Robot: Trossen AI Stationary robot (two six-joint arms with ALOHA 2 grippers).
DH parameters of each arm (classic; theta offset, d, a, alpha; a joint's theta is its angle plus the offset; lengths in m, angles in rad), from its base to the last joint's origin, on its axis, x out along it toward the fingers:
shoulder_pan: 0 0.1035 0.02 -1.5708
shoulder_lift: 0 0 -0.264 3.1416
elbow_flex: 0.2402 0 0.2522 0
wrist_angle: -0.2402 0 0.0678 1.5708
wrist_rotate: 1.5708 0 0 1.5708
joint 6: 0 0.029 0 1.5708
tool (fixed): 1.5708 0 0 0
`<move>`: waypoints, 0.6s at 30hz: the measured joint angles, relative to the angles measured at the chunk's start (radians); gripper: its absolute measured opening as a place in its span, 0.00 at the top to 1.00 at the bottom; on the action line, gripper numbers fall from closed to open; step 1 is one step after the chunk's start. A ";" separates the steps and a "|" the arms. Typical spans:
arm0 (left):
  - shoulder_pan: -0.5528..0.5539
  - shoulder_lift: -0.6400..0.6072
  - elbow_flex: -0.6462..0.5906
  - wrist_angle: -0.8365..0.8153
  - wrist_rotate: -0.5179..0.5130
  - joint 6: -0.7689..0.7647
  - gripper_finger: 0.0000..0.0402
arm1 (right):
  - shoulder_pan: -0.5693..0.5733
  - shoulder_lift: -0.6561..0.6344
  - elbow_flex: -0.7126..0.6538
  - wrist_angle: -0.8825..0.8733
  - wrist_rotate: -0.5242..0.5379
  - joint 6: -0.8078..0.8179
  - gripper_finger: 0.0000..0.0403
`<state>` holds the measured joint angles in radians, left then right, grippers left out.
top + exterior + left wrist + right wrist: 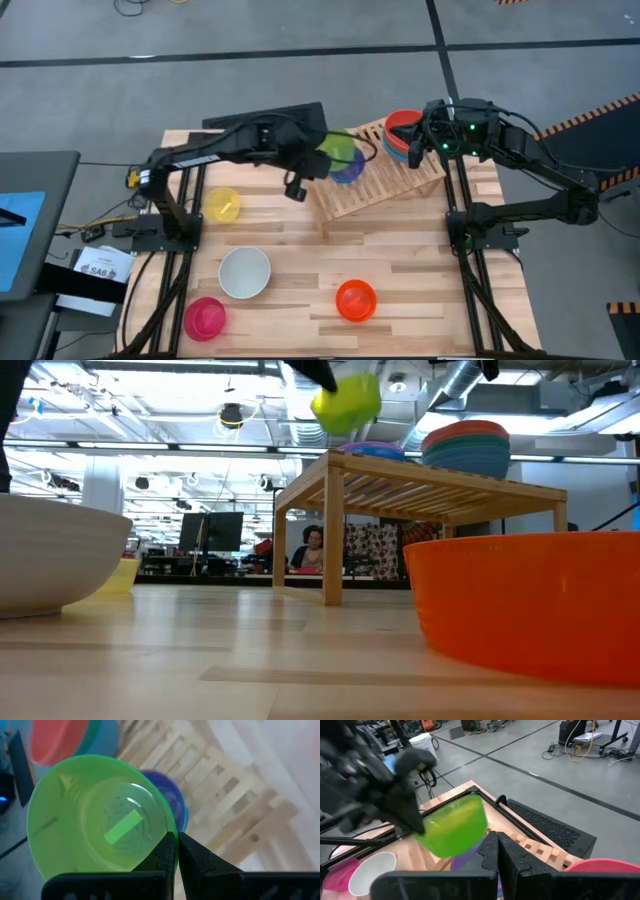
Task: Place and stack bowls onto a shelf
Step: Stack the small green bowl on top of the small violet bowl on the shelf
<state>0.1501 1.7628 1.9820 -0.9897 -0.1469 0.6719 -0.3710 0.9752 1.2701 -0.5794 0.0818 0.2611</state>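
The job looks partly done. On the wooden slatted shelf [375, 178] at the far side of the surface [420, 270] there is already a stack with a red bowl [403, 124] on top of teal and blue ones, and a blue-purple bowl [347, 168] sits apart from it toward the shelf's middle. The left tool [176, 851] is pinched shut on the rim of a green bowl [336, 150], held in the air above the shelf, just over the blue-purple bowl, so this one seems about to be stacked there. The right tool [497, 854] hangs near the red stack with its fingers closed and nothing between them. Four bowls remain loose on the surface: a yellow bowl [222, 205] beside the left arm's base, a white bowl [244, 273] nearer the middle, a pink bowl [205, 318] at the near left, and an orange bowl [356, 300] at the near centre.
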 joint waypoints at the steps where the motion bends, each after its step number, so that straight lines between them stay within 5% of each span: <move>1: 0.001 0.014 0.000 0.003 0.002 0.001 1.00 | 0.000 0.000 0.000 0.000 0.000 0.000 0.95; 18: 0.034 0.073 -0.046 0.117 0.055 0.084 1.00 | 0.000 0.000 0.000 0.000 0.001 0.001 0.95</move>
<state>0.1845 1.8362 1.9362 -0.8727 -0.0920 0.7563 -0.3710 0.9752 1.2701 -0.5793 0.0826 0.2623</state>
